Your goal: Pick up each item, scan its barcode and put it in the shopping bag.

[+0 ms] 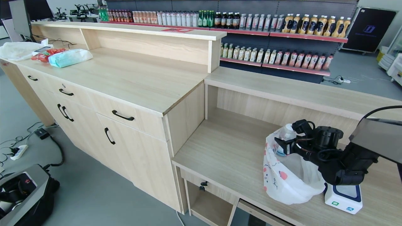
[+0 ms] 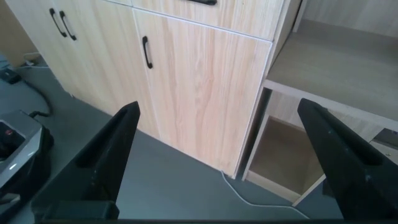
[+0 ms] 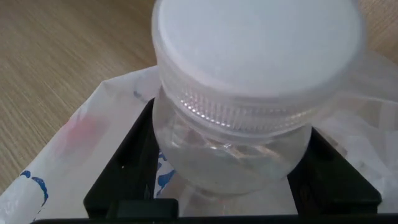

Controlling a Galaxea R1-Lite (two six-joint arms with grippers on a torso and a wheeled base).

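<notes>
Bottle (image 3: 255,68) in gripper (image 3: 230,177) over shopping bag (image 3: 71,146)

No wording can be read; a red sign (image 1: 176,30) on the counter's (image 1: 132,78) raised ledge is too small; behind the counter, shelf bottle labels (image 1: 276,56) and a black panel's (image 1: 369,29) blue emblem are illegible; the scanner (image 1: 343,198) on the counter's lower part bears tiny green and blue icons.

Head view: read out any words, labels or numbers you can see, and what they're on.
None can be read.
Shelf bottles: labels too small.
Red sign on the counter: blurred.
Black panel: blue logo, no legible words.
Scanner: two small stickers, unreadable.
</notes>
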